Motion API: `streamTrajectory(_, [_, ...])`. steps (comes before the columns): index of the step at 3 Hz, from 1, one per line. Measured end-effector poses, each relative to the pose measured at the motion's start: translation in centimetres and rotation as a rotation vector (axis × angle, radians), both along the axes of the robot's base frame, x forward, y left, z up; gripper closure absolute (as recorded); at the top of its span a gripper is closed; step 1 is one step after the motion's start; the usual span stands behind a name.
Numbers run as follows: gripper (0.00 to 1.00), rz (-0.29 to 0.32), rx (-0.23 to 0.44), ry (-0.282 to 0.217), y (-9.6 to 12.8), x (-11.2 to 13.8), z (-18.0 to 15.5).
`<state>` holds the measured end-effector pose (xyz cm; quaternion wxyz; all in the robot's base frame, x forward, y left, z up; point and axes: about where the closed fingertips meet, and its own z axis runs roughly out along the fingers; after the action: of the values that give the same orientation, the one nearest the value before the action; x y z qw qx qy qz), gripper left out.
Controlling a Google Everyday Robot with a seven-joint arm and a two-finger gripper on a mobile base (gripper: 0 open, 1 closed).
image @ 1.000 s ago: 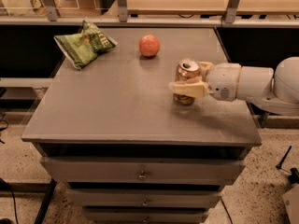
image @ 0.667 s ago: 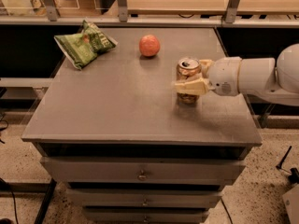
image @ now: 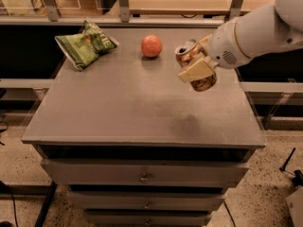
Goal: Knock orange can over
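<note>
Orange can (image: 188,53), clamped by the fingers (image: 195,70) above the bench's (image: 118,112) right side (tilted, lifted), could roll off if dropped.

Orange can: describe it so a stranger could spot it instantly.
Over the right side of the grey table, the gripper on the white arm reaches in. The orange can sits tilted between its jaws: slim, metallic, silver-topped, unlike the round fruit and green bag.

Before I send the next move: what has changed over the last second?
The gripper, now shut on the orange can, has lifted it off the table and tilted it, its top leaning toward the round fruit. The fruit and the green chip bag have not moved.
</note>
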<state>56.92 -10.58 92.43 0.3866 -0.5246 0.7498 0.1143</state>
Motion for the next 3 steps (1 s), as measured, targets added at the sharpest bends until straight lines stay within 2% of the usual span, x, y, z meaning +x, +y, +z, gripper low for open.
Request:
streamTrajectory(1, [1.0,0.001,-0.191,0.075,0.0,-1.2,-0.8])
streamTrajectory(2, [1.0,0.051,-0.42,0.134,-1.1,-2.9,-3.5])
streamTrajectory(3, [1.0,0.089,-0.644,0.182,-3.5,-4.0,-6.5])
